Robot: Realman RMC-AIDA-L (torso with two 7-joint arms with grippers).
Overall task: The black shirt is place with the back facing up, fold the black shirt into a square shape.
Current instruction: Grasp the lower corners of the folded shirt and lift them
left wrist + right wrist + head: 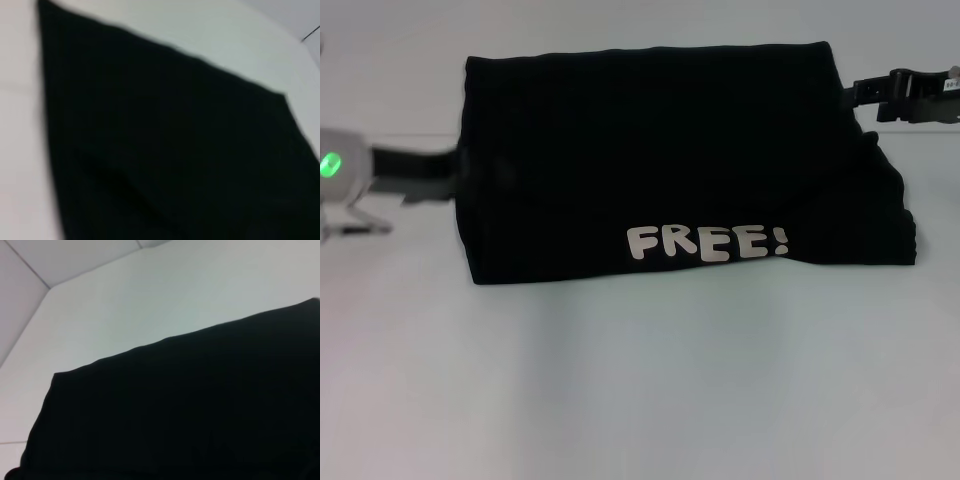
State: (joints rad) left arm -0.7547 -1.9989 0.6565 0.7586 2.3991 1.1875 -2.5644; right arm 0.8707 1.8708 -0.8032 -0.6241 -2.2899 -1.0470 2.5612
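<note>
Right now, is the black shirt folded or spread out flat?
Folded. The black shirt forms a compact block with no sleeves spread, its FREE! lettering along the near edge.

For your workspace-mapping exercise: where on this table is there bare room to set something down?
The widest bare patch of the table lies in front of the black shirt, below its lettering. A narrower strip runs behind the shirt. Both flanks are crowded: the left arm and the right arm reach in.

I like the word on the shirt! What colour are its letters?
White. The "FREE!" lettering stands out on the black shirt, best seen in the head view.
</note>
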